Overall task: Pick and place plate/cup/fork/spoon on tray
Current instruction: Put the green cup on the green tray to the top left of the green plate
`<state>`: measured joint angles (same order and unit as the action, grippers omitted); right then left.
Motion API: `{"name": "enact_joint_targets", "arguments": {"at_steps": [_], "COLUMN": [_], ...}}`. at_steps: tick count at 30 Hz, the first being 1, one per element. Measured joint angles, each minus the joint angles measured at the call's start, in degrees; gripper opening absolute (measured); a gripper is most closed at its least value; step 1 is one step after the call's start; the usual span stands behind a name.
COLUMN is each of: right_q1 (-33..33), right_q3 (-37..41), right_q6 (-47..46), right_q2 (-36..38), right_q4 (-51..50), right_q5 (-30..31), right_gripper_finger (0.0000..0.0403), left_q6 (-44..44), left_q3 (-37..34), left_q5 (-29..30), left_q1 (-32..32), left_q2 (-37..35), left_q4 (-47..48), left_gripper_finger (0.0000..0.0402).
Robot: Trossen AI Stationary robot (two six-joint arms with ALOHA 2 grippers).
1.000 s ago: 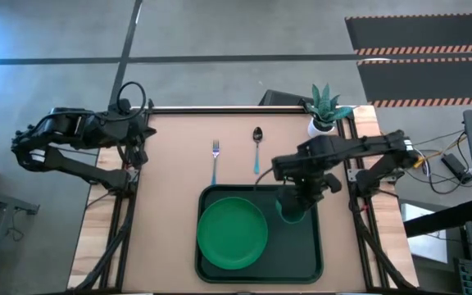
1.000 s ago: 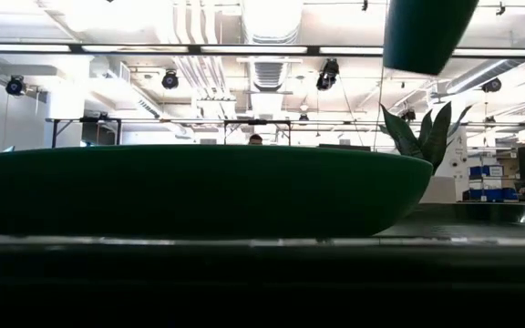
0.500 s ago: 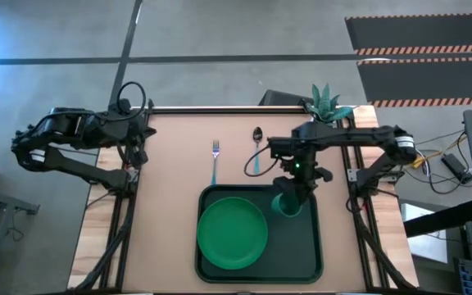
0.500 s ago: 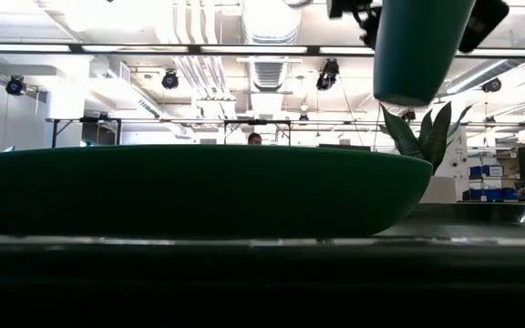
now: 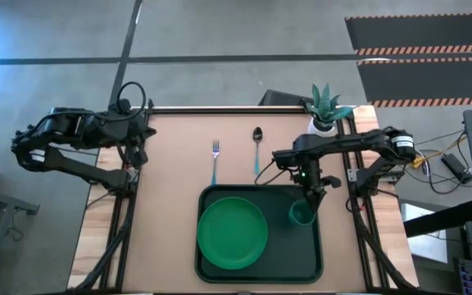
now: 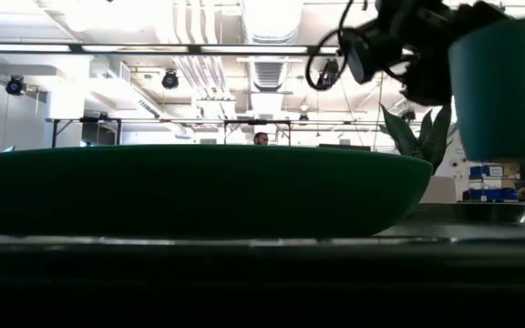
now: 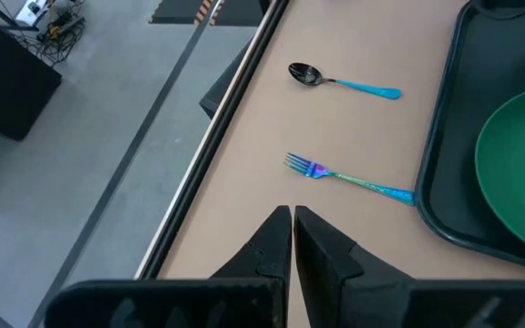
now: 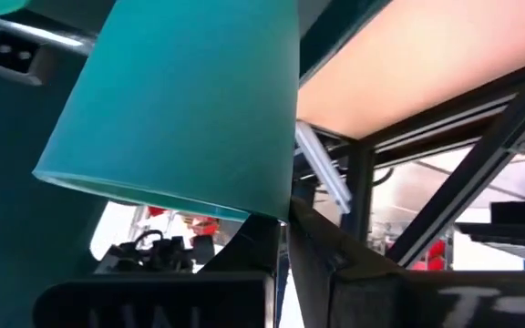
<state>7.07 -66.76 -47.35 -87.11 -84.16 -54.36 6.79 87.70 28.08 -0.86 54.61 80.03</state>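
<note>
The dark green tray lies at the table's near middle. The bright green plate lies flat on its left half and fills the low view. My right gripper is shut on the green cup, held upright above the tray's right half. The fork and the spoon lie flat on the table beyond the tray, and also show in the left wrist view as fork and spoon. My left gripper waits shut and empty over the table's far left corner. My right gripper pinches the cup's wall at its rim between its two fingers, one finger on the side of the opening and the other outside. The fingers come in at a slant. The cup hangs upright, its base clear of the tray floor.
A white pot with a spiky green plant stands at the table's far right corner, just beyond my right arm. The tray's raised rim runs close to the fork and spoon handles. Bare table lies left of the tray.
My right gripper has carried the cup down toward the tray and toward the table's right edge, over the tray's right half. The cup stays upright and clear of the tray floor.
</note>
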Motion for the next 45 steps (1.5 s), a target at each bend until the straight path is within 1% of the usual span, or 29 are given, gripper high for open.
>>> {"name": "enact_joint_targets", "arguments": {"at_steps": [3,6,11,15,21,27,31,38,45], "right_q1": [0.00,0.36,1.71,3.07,4.61,4.76,4.76,4.76,4.72], "right_q3": [2.33,4.15,5.87,6.79,9.15,10.86,10.73,8.15,8.57], "right_q6": [0.94,1.09,0.94,1.05,2.16,2.47,2.52,2.13,0.41], "right_q2": [0.00,0.00,0.00,0.00,0.00,0.00,0.00,0.00,0.00], "right_q4": [1.18,4.00,10.53,12.73,12.77,13.03,13.09,13.32,13.30], "right_q5": [1.24,4.44,7.64,9.39,9.36,9.18,9.19,9.37,7.80], "right_gripper_finger": [0.0008,0.0008,0.0008,0.0008,0.0008,0.0008,0.0008,0.0008,0.0008], "left_q6": [0.09,0.09,0.10,0.24,0.28,0.28,0.28,0.29,0.30], "left_q3": [0.00,0.00,0.00,0.00,0.00,0.00,0.00,0.00,0.00], "left_q5": [0.02,0.02,0.04,0.07,0.09,0.48,0.46,0.42,0.10], "left_q1": [0.00,0.00,-0.02,-0.07,-0.07,-0.06,-0.04,-0.04,-0.04], "left_q2": [0.00,0.00,0.00,0.00,0.00,0.00,0.00,0.00,0.00], "left_q4": [-0.02,-0.02,-0.02,-0.02,-0.02,-0.04,-0.02,-0.03,-0.04], "left_gripper_finger": [0.0000,0.0000,0.0000,0.0000,0.0000,0.0000,0.0000,0.0000,0.0000]}}
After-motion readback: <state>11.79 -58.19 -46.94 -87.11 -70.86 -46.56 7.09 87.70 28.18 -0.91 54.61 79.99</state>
